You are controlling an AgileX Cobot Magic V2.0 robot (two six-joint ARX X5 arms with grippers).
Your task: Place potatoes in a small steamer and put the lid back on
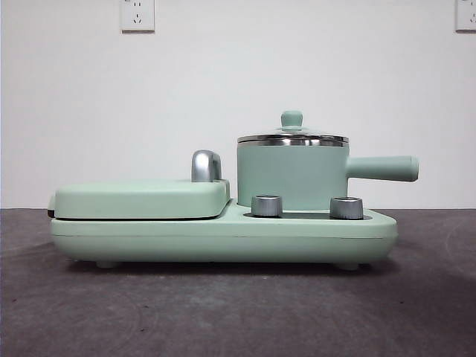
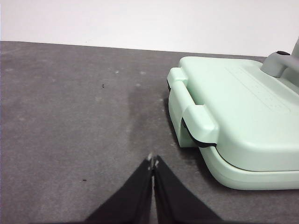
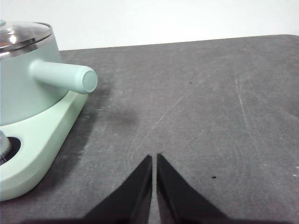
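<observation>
The small steamer, a mint-green pot with a steel rim and a straight side handle, stands on the right half of a mint-green appliance base. The lid, clear glass with a green knob, sits on it. The steamer and the lid also show in the right wrist view. No potatoes are in view. My left gripper is shut over bare table beside the griddle cover. My right gripper is shut over bare table, apart from the steamer's handle.
A flat mint-green hinged griddle cover with a silver handle fills the base's left half. Two silver dials stand on the front of the base. Dark grey tabletop lies all around; a white wall stands behind.
</observation>
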